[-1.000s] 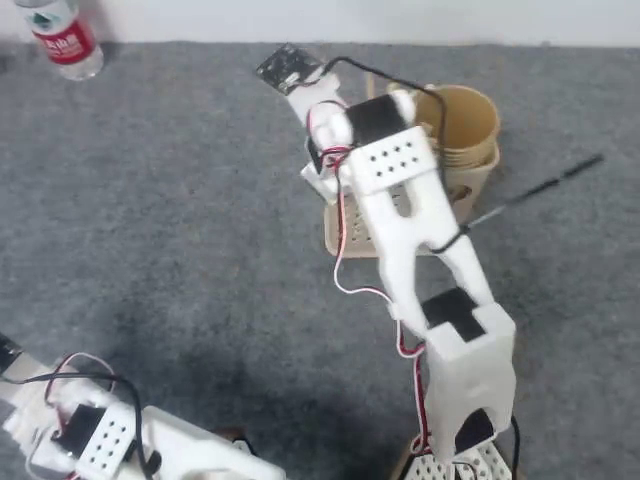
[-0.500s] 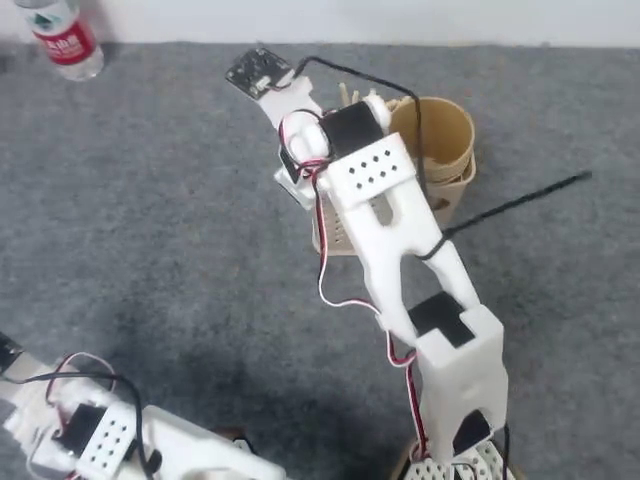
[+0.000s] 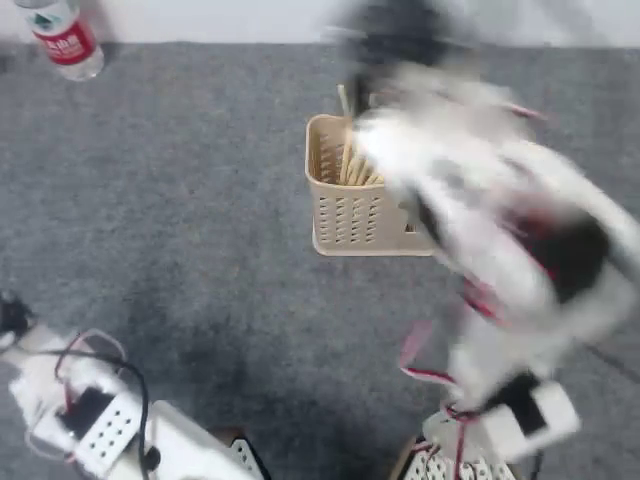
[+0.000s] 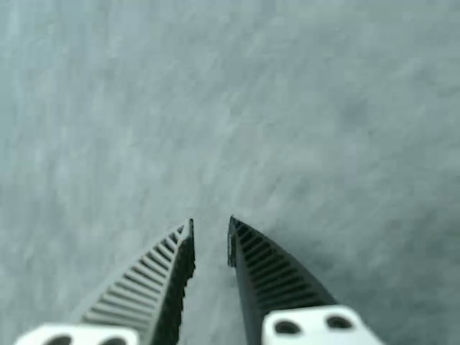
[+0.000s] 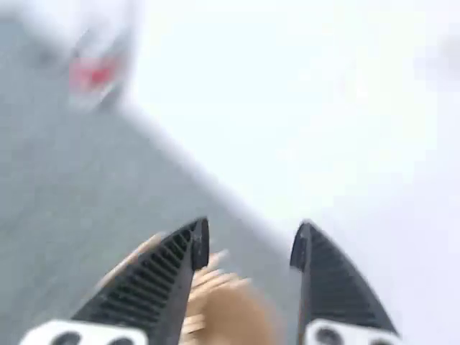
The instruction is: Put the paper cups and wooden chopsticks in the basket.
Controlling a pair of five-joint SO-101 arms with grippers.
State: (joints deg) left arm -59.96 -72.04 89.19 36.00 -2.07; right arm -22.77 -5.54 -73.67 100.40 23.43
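Nearest us, the left gripper [image 4: 210, 223] hangs over the grey, felt-like worktop [image 3: 200, 220]. Its ribbed black jaws are a narrow gap apart and empty. Further out, the right gripper [image 5: 248, 241] has its jaws partly open, gripping nothing. The thin wooden chopsticks [image 3: 352, 160] stand bundled in the beige, perforated basket [image 3: 350, 225]. Beyond, a clear bottle [image 3: 62, 38] with a red label sits at the far edge.
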